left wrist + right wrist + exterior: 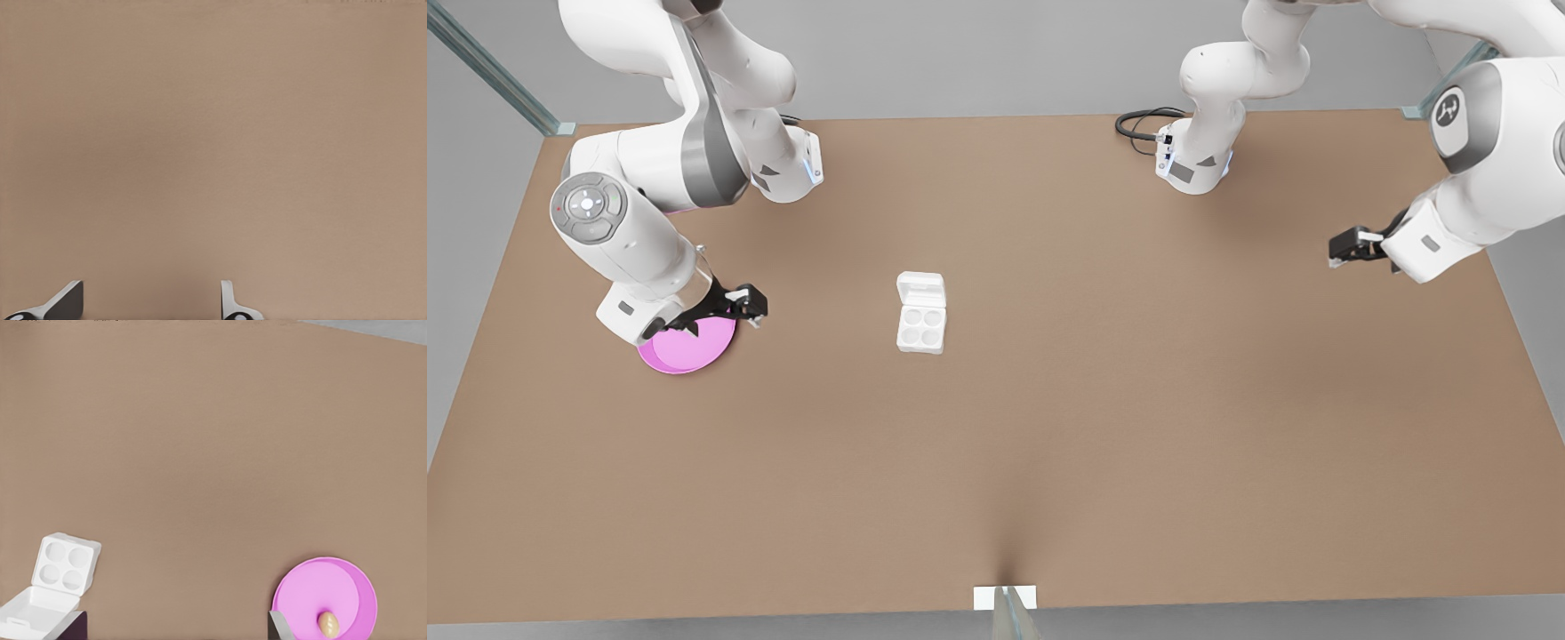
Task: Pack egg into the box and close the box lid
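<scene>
Egg [327, 624] sits in the pink dish [347, 587] off to the side of the open right gripper [752, 307]; move over the egg, drop straight, pinch gently. Left gripper [1343, 249], also open, waits away from box [921, 327].

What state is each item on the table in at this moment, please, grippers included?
egg: lying in the pink dish, not yet packed.
pink dish: flat on the table, holding the egg.
box: open, all four cups empty.
box lid: folded back, flat.
right gripper: open, over bare table beside the dish.
left gripper: open, waiting over bare table at the front view's right.
</scene>
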Tool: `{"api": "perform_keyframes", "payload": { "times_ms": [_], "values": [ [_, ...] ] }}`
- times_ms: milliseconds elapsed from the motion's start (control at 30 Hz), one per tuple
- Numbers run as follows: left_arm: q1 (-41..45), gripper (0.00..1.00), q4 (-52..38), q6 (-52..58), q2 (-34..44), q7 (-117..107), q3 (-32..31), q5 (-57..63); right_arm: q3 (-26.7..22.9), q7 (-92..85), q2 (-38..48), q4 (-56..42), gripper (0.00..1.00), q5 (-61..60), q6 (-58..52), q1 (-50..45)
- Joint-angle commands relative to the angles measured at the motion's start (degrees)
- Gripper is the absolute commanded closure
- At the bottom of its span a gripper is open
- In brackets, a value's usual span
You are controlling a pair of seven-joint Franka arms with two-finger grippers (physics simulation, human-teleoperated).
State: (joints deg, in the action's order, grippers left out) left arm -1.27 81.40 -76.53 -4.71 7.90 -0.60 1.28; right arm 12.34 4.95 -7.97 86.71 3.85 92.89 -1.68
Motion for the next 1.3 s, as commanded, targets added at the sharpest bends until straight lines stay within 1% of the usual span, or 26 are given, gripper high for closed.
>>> {"api": "perform_keyframes", "payload": {
  "times_ms": [0, 33, 100, 133, 200, 267, 333, 367, 400, 433, 467, 500, 533, 567, 600, 667, 833, 967, 1067, 1167, 1200, 1267],
  "values": [
    [0.5, 0.0, 0.0, -1.1, 0.0, 2.4, 0.0, 0.0, 0.0, 0.5, 0.1, 0.0, 0.0, 0.0, 0.7, 0.0],
    [0.5, 0.0, 0.0, -1.1, 0.0, 2.4, 0.0, 0.0, 0.0, 0.2, 0.1, -0.4, 0.0, -1.8, 0.7, 1.1],
    [0.5, 0.0, 0.0, -0.8, 0.0, 2.4, 0.0, 0.0, -0.1, -0.7, -0.2, -0.1, 0.0, -1.3, -1.5, 2.1],
    [0.5, 0.0, 0.0, -0.8, -0.9, 2.3, 0.0, 0.0, -0.1, -0.3, -1.8, 0.3, 0.0, -1.7, -3.7, 2.6],
    [0.5, 0.0, 0.0, -1.2, -2.9, 2.3, 0.0, 0.0, -0.1, -0.7, -8.4, 1.4, 0.0, -0.6, -1.4, 5.0],
    [0.5, 0.0, 0.0, -1.3, -3.4, 2.3, 0.0, 0.0, -0.1, -3.5, -9.1, 5.0, 0.0, -0.6, -0.3, 7.9],
    [0.6, 0.0, 0.0, -1.3, -3.4, 2.3, 0.0, 0.0, -0.1, -4.1, -8.7, 7.7, 0.0, 1.9, 1.0, 8.5],
    [0.6, 0.0, 0.0, -1.3, -3.4, 2.3, 0.0, 0.0, 0.1, -6.6, -6.7, 14.7, 0.0, 2.0, 8.3, 10.2],
    [0.6, 0.0, 0.0, -1.3, -3.4, 2.3, 0.0, 0.0, 0.2, -7.9, -4.6, 18.3, 0.0, 2.1, 10.7, 11.2],
    [0.6, 0.0, 0.0, -1.2, -3.4, 2.4, 0.0, 0.0, 0.2, -9.3, -2.5, 21.1, 0.0, 2.1, 12.5, 12.0],
    [0.6, 0.0, 0.0, -1.2, -3.4, 2.4, 0.0, 0.0, 0.4, -9.8, 1.8, 23.7, 0.0, 2.0, 12.2, 12.1],
    [0.5, 0.0, 0.0, -1.1, -3.4, 2.4, 0.0, 0.0, 0.4, -9.9, 3.0, 26.8, 0.0, 2.0, 13.0, 12.2],
    [0.5, 0.0, 0.0, -1.1, -3.4, 2.4, 0.0, 0.0, 0.4, -11.8, 3.5, 30.4, 0.0, 2.0, 18.5, 14.0],
    [0.5, 0.0, 0.0, -1.1, -3.4, 2.4, 0.0, 0.0, 0.4, -12.2, 6.5, 40.6, 0.0, 2.0, 30.7, 16.0],
    [0.5, 0.0, -0.1, -1.1, -3.4, 2.5, 0.1, 0.0, 0.4, -12.2, 7.2, 44.0, 0.0, 2.0, 35.0, 16.8],
    [0.5, 0.0, -0.1, -1.1, -3.4, 2.5, 0.0, 0.0, 0.4, -13.2, 6.7, 44.3, 0.0, 2.0, 37.1, 18.8],
    [0.5, 0.0, 0.0, -1.2, -3.4, 2.5, 0.0, 0.0, 0.3, -23.6, 2.8, 46.7, 0.0, 2.0, 47.8, 26.6],
    [0.5, 0.0, 0.0, -1.1, -3.4, 2.5, 0.0, 0.0, 0.3, -25.6, 2.4, 46.7, 0.0, 2.0, 47.9, 28.1],
    [0.5, 0.0, 0.0, -1.2, -3.4, 2.4, 0.0, 0.0, 0.3, -30.1, -0.1, 46.7, 0.0, 2.7, 52.5, 29.4],
    [0.5, 0.0, 0.0, -1.2, -3.4, 2.4, 0.0, 0.0, 0.3, -32.0, -2.2, 46.7, 0.0, 2.7, 54.3, 30.2],
    [0.5, 0.0, 0.0, -1.2, -3.4, 2.4, 0.0, 0.0, 0.3, -33.2, -4.7, 46.9, 0.0, 2.7, 57.1, 31.2],
    [0.5, 0.0, 0.0, -1.2, -3.4, 2.4, 0.0, 0.0, 0.3, -33.5, -5.4, 48.0, 0.0, 2.7, 57.4, 31.7]
  ]
}}
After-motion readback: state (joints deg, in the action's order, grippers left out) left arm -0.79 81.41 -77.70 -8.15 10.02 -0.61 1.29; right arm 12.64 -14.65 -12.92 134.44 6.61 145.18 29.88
